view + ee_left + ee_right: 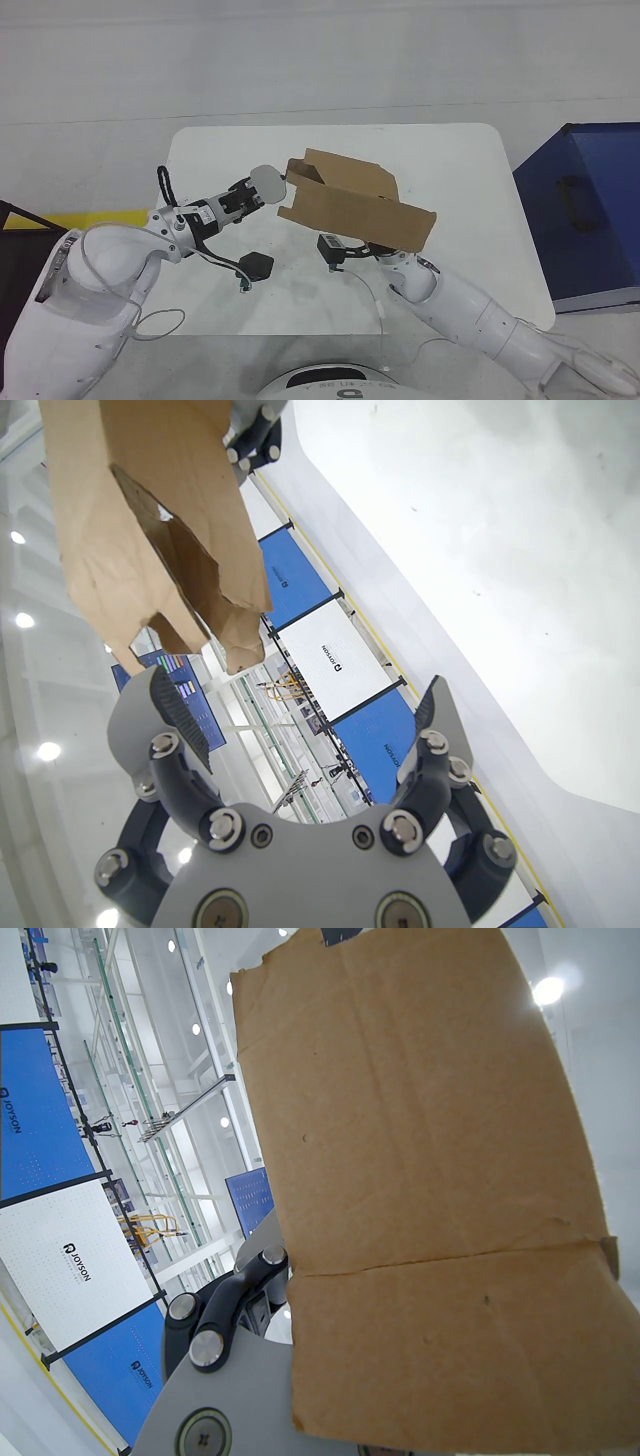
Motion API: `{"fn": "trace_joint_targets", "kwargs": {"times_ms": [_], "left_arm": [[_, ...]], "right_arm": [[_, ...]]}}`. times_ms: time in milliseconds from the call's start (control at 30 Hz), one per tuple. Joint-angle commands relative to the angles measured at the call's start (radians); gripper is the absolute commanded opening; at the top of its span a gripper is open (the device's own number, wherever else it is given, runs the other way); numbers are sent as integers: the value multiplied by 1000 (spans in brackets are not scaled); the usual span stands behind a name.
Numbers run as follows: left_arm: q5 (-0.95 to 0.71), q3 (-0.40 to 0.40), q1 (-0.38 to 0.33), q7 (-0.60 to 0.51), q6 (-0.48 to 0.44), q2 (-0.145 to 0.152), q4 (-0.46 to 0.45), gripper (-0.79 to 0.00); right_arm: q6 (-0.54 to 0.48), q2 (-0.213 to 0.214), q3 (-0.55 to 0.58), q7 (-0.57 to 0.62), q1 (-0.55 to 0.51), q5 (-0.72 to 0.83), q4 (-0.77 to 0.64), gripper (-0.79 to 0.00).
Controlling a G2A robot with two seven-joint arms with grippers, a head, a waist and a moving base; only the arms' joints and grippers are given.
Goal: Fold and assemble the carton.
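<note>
Pincers first: left pincer (297,695) is spread wide open with nothing in it, ribbed fingers (175,705) aimed at the ragged flap end of the carton (355,200) and sitting just short of it. Right pincer (250,447) is clamped on the other end of the carton, holding it up in the air over the middle of the white bench (450,160). Carton's plain brown cardboard, lying roughly sideways between the two arms, flaps hanging loose at the left pincer's end. Blue case (585,215) sits off past the bench edge on the right arm's side.
</note>
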Motion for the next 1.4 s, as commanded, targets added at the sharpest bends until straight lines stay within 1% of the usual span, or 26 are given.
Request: {"fn": "trace_joint_targets", "kwargs": {"times_ms": [0, 67, 167, 367, 467, 567, 667, 767, 967, 1200, 1367], "left_arm": [[-11, 21, -31, 14, -11, -1, 3, 0], [-21, 31, -51, 26, -19, 0, 3, 0], [-26, 27, -53, 26, -25, 2, 0, 0], [6, 1, -10, -27, -27, 9, -29, 0], [5, -11, 13, -20, -14, 12, -46, 0], [32, 1, 18, 4, -13, 17, -56, 0], [63, 33, -2, 12, -31, 19, -51, 0], [88, 74, -40, 8, -57, 19, -28, 0], [72, 143, -112, 0, -80, 12, 4, 0], [83, 215, -165, -8, -102, 7, 19, 0], [79, 245, -197, -13, -112, 4, 30, 0]], "right_arm": [[0, 2, -1, -3, 0, 0, -2, -785], [0, 4, -2, -1, -1, 0, -4, -785], [0, 7, -3, 9, -2, 0, -8, -785], [0, 5, -7, 79, 13, 0, 22, -785], [0, 2, -18, 100, 24, 0, 34, -785], [0, 0, -36, 95, 32, 0, 38, -785], [0, -1, -51, 88, 41, 0, 44, -785], [0, -1, -62, 85, 44, 0, 39, -785], [0, 7, -75, 73, 45, 0, 24, -785], [0, 15, -88, 79, 48, 0, 13, -785], [0, 20, -100, 81, 53, 0, 10, -785]]}}
